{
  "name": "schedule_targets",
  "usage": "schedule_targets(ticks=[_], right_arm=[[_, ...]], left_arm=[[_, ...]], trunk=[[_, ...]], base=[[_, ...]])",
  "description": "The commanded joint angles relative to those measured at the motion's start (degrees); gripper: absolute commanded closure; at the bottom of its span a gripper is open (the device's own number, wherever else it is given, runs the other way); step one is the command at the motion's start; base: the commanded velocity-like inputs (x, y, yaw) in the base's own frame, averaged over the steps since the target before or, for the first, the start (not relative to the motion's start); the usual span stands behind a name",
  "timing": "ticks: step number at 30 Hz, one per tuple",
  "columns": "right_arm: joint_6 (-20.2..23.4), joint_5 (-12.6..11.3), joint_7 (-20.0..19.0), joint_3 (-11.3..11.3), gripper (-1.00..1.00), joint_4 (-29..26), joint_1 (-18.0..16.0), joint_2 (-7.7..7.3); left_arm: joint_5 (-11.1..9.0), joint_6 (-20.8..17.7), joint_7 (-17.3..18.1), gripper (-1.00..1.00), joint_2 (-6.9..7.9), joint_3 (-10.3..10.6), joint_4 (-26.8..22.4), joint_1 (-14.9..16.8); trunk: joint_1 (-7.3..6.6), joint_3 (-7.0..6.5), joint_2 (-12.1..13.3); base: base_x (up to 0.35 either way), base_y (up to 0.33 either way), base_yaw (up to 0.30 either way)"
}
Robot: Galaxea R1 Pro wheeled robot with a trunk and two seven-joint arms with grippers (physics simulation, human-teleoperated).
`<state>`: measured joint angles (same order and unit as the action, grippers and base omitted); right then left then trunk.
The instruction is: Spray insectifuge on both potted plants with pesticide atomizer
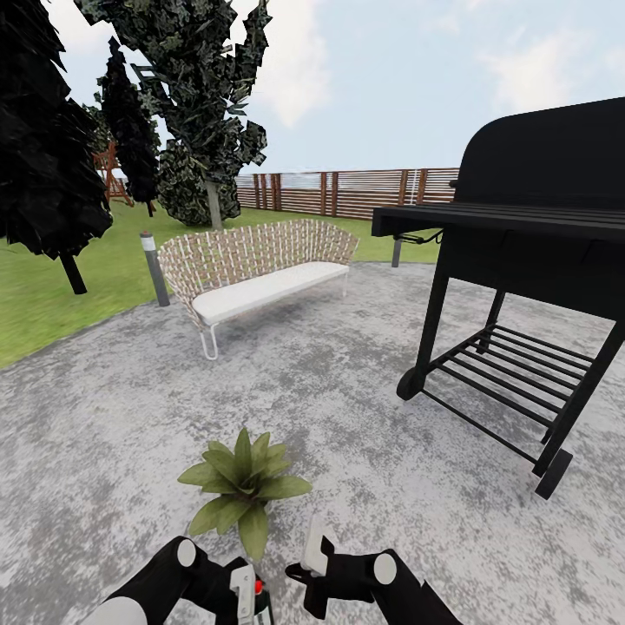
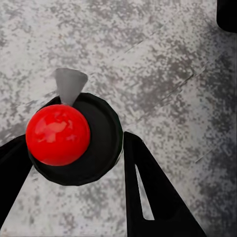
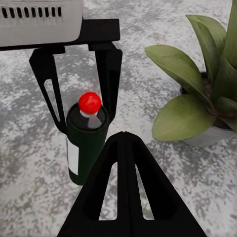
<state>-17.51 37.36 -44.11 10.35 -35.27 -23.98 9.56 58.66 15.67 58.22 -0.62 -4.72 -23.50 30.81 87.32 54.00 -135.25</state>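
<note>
Left claw (image 3: 81, 74) clamps pesticide atomizer (image 3: 86, 143) near potted plant (image 1: 243, 486); right claw (image 3: 126, 148) seemingly clenched, empty.

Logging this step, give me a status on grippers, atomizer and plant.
Left gripper shut on atomizer. Right gripper shut, holding nothing. Plant just ahead on paving, nothing between.

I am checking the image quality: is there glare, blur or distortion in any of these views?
Head view: wide-angle bending tilts the grill, no cast shadows. Left wrist view: soft glare on the atomizer's red cap, paving grainy. Right wrist view: potted plant sharp, evenly lit.
</note>
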Motion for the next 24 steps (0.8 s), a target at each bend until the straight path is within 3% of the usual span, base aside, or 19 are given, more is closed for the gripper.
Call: schedule_targets(ticks=[1,24], right_arm=[[-0.3,0.6,0.0,-0.1,1.00,0.0,0.0,0.02],[-0.3,0.6,0.0,-0.1,1.00,0.0,0.0,-0.07]], left_arm=[[0.4,0.4,0.3,1.00,-0.10,-0.5,-0.1,0.0],[-0.1,1.8,0.5,1.00,-2.45,-0.3,-0.1,0.1]], trunk=[[-0.01,0.06,0.0],[-0.01,0.06,0.0]], base=[[0.000,0.000,0.000],[0.000,0.000,0.000]])
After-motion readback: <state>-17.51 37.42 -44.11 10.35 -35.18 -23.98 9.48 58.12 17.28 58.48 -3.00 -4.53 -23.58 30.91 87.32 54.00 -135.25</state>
